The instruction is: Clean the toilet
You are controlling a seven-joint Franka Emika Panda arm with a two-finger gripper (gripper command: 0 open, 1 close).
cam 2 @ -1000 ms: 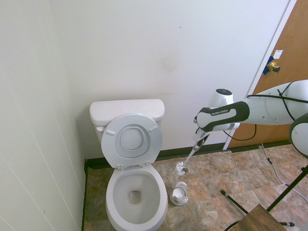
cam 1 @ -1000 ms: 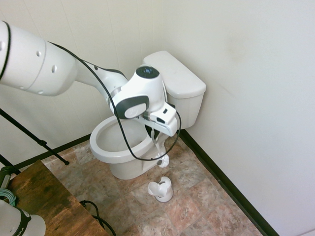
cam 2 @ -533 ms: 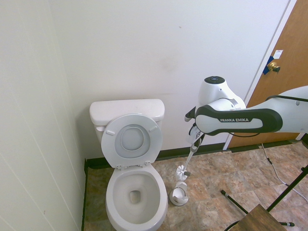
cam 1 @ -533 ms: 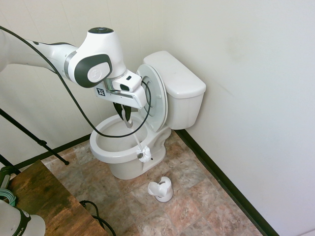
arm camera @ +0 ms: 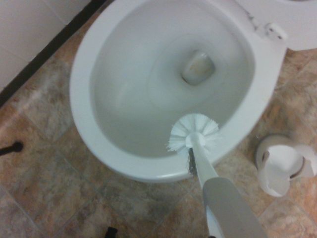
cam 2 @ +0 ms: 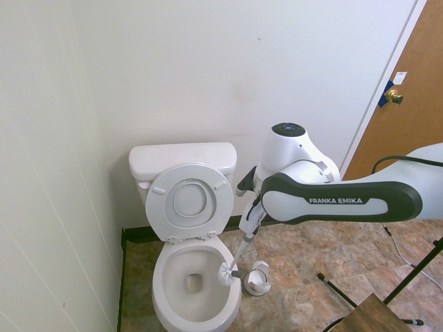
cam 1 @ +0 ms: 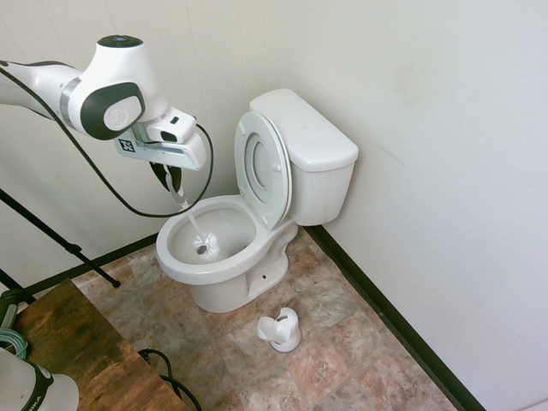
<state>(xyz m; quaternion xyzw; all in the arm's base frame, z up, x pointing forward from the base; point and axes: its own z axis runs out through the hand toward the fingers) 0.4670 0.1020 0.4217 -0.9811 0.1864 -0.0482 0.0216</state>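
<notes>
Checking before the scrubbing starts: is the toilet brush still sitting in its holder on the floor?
No, the holder stands empty on the floor tiles while the claw holds the brush over the toilet bowl.

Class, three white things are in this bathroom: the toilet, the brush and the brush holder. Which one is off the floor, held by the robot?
The brush: the gripper holds its handle, head over the toilet bowl. The brush holder stands empty on the floor.

Bright even light, soft wrist blur

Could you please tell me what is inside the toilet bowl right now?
The brush head, held by the gripper, hangs over the toilet bowl near its rim; the drain shows, nothing else visible.
</notes>
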